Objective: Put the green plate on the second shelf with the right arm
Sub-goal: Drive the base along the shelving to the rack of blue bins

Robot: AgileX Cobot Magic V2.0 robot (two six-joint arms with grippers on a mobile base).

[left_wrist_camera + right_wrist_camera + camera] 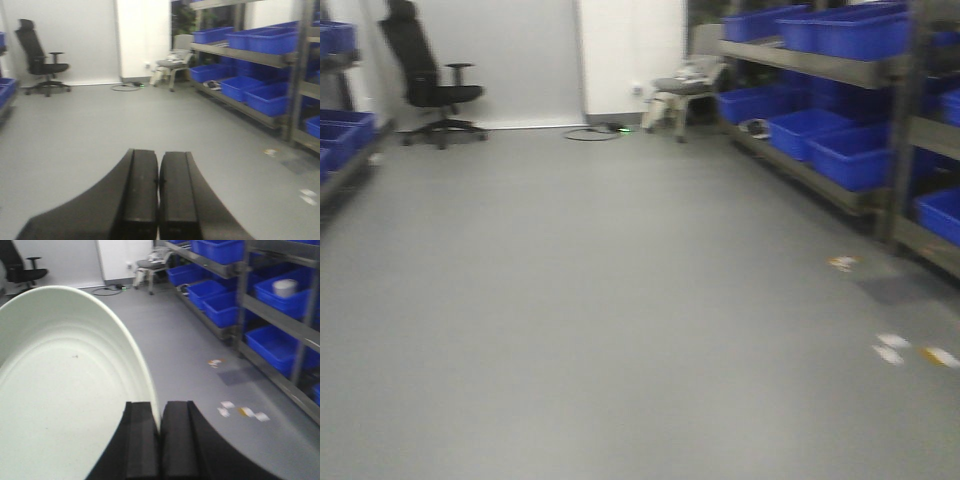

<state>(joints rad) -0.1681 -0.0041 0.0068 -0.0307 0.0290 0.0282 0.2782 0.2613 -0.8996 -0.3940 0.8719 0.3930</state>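
Observation:
The green plate (60, 390) fills the left of the right wrist view, pale sage-green and round, tilted on edge. My right gripper (159, 412) is shut on the plate's rim, one black finger on each side. My left gripper (158, 170) is shut and empty, held above the grey floor. The metal shelf rack (280, 320) with blue bins stands to the right in all views, at a distance. Neither gripper shows in the front view.
Blue bins (840, 150) fill the rack's shelves on the right (260, 95). A white cup (285, 287) sits in one bin. A black office chair (425, 75) and a stool (685, 95) stand at the far wall. Paper scraps (905, 348) lie on the floor. More blue bins (340, 135) stand at left.

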